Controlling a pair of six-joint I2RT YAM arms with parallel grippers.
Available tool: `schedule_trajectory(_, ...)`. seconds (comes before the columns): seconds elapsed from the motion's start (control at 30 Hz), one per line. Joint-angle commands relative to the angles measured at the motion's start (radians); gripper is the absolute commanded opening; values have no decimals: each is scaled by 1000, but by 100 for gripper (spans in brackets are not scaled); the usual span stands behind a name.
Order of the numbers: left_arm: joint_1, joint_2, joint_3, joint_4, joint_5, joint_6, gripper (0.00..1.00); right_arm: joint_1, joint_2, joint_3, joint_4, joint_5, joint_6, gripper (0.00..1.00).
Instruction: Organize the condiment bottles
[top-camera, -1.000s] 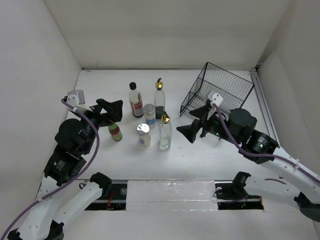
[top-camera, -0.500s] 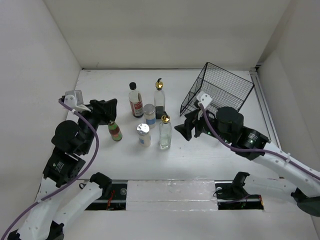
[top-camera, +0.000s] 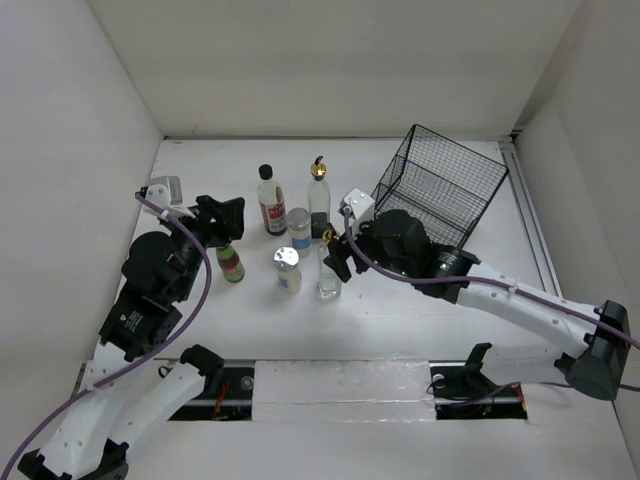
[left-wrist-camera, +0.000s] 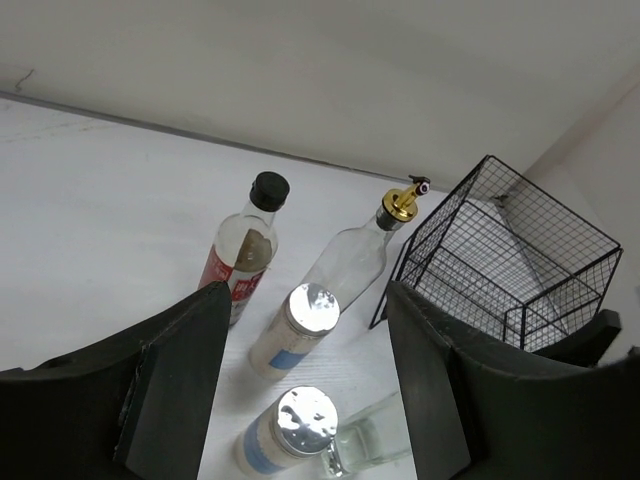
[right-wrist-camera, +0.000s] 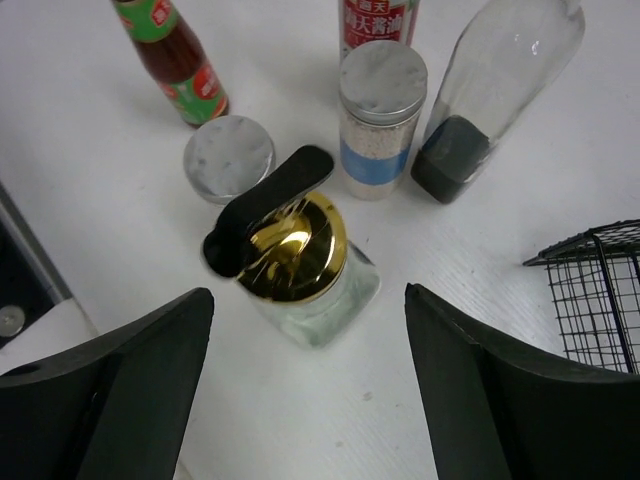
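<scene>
Top external view records a white table (top-camera: 450, 335) with a black wire basket (top-camera: 461, 148) standing tilted at the far right, apart from the bottles. The right gripper (right-wrist-camera: 307, 292) is lowered over the near clear bottle with gold pourer (top-camera: 328, 278); the right wrist view shows its fingers spread, one on each side of that bottle, with a gap on both sides and no contact. The left gripper (top-camera: 225, 218) hangs at the left of the group with its fingers parted and nothing between them, just beyond the green-capped bottle (top-camera: 231, 262), which stands upright on the table. All six bottles are upright in a loose cluster at the table's centre-left. The far clear bottle with gold pourer (top-camera: 319, 195) and the black-capped red-labelled bottle (top-camera: 269, 205) stand side by side at the back. The far silver-lidded jar (top-camera: 298, 226) sits just in front, between those two. The near silver-lidded jar (top-camera: 288, 268) stands between the green-capped bottle and the near clear bottle.
</scene>
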Motion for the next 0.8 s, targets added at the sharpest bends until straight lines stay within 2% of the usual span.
schedule_trajectory(0.0, 2, 7, -12, 74, -16, 20, 59, 10, 41, 41, 139, 78, -11, 82)
schedule_trajectory(0.13, 2, -13, -33, 92, -26, 29, 59, 10, 76, 41, 216, 92, -11, 78)
schedule_trajectory(0.33, 2, -23, -65, 111, -15, 38, 61, 10, 85, 6, 302, 121, 7, 63)
schedule_trajectory(0.37, 2, -23, -66, 111, -15, 38, 61, 10, 95, -3, 302, 121, 7, 60)
schedule_trajectory(0.4, 2, -23, -66, 111, -15, 38, 61, 10, 95, -3, 302, 121, 16, 46)
schedule_trajectory(0.47, 2, -14, -66, 111, -15, 38, 61, 10, 95, -3, 313, 121, 16, 38)
schedule_trajectory(0.53, 2, -14, -66, 111, -15, 38, 61, 10, 95, -12, 313, 121, 16, 23)
schedule_trajectory(0.6, 2, -14, -75, 111, -15, 38, 61, 10, 83, -12, 313, 121, 16, 21)
schedule_trajectory(0.67, 2, -14, -75, 111, -6, 38, 61, 10, 58, -12, 313, 121, 27, 15)
schedule_trajectory(0.77, 2, -14, -84, 120, -6, 38, 61, 10, 3, -12, 313, 121, 27, 12)
